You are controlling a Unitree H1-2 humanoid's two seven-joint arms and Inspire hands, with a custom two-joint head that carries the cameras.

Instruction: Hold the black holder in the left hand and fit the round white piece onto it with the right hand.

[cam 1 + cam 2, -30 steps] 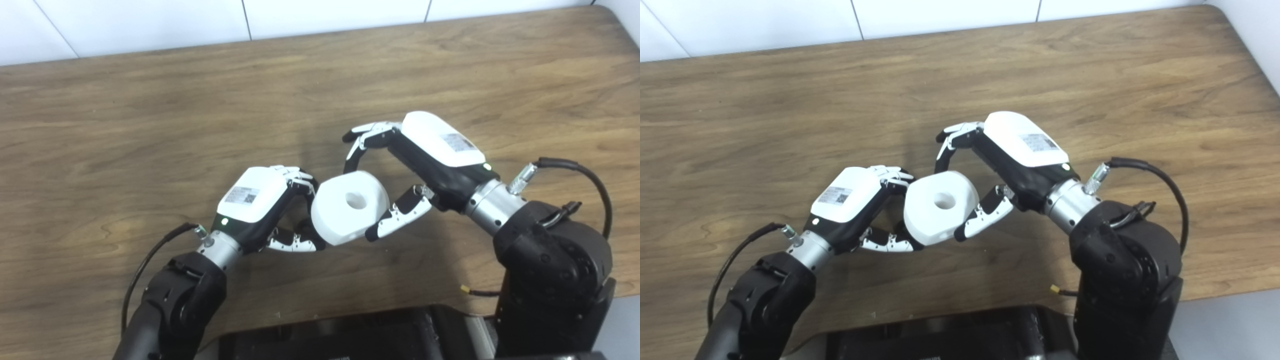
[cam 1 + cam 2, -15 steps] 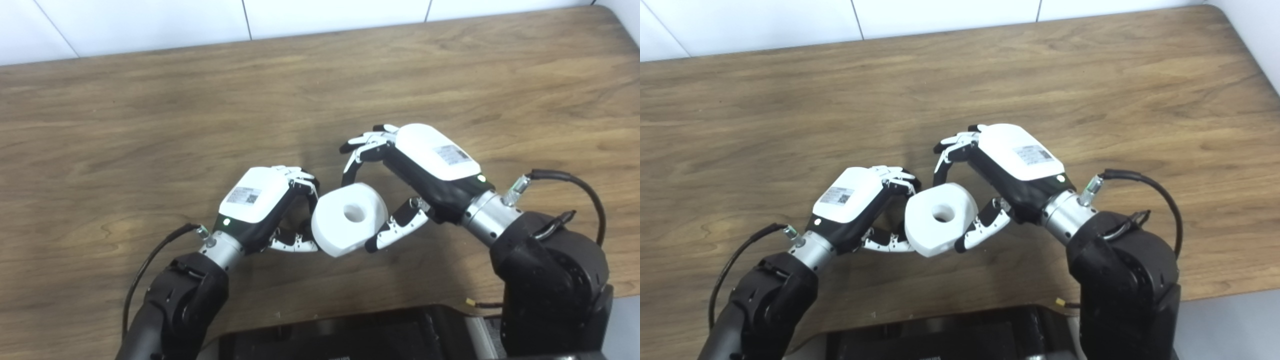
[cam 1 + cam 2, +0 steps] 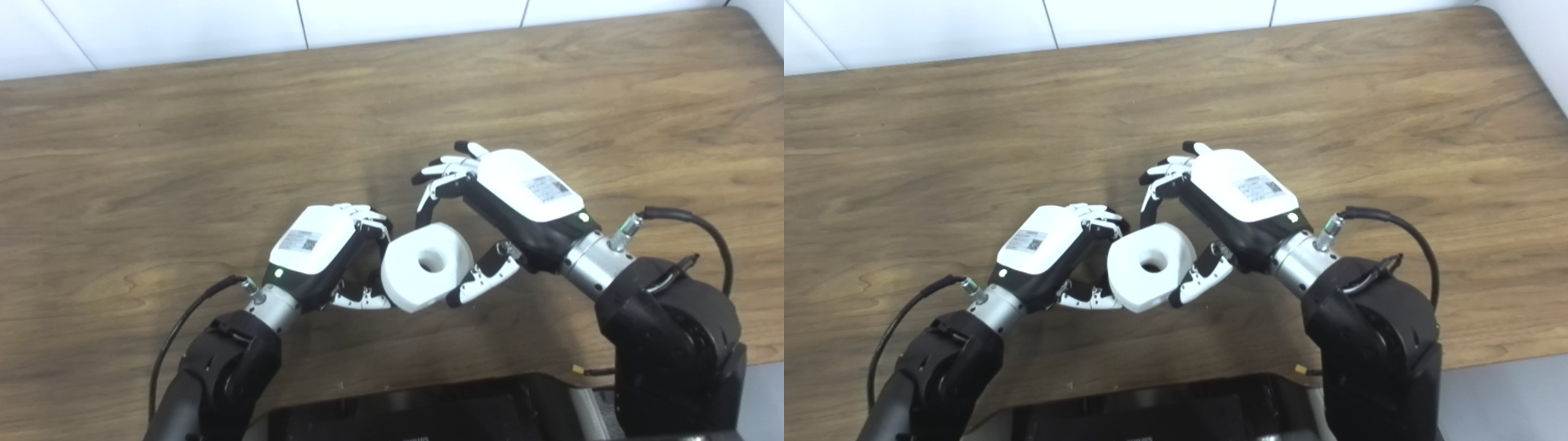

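1. A wooden table is seen from above, with a white tiled wall along its far edge.
2. A round white piece with a hole through its centre is held above the table, between the two hands and near the front edge.
3. The left hand is curled closed at the piece's left side; its fingertips are bent in against the rim, and its thumb lies under the lower left edge.
4. The black holder cannot be made out: whatever is enclosed by the left hand is hidden by the fingers and the white piece. Whether the grip is on the holder or on the piece itself cannot be told.
5. The right hand is closed on the piece from the right. One of its fingers is pressed down on the upper rim, and its thumb is set against the lower right edge.
6. The remaining fingers of the right hand are fanned above the piece, clear of it.
7. The hole is faced upward, toward the cameras, and the piece is tilted slightly.
8. A dark part of the robot's body is seen along the bottom edge.
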